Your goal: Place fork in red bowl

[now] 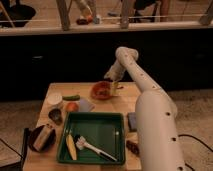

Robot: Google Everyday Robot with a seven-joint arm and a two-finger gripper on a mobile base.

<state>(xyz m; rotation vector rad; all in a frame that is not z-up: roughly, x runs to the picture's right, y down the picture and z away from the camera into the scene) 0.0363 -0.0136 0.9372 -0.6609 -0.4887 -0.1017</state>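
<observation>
Your tool [114,86] hangs at the far edge of the desk [125,102], just beside the red bowl [101,91]. Move it slowly over the bowl before you release anything.

Setting reads as a lab or test room made up like a dining corner. My white arm [150,105] reaches over a small wooden table [125,102] set on speckled carpet [192,120], with a dark wall panel behind and a pale ledge above it. My gripper [114,86] hangs at the table's far edge, just beside the red bowl [101,91]. Staged kitchen items fill the top: a green tray [97,131] at the near edge holding a white brush [92,148], a white cup [54,99] and a dark dish [42,137] toward the left edge.
</observation>
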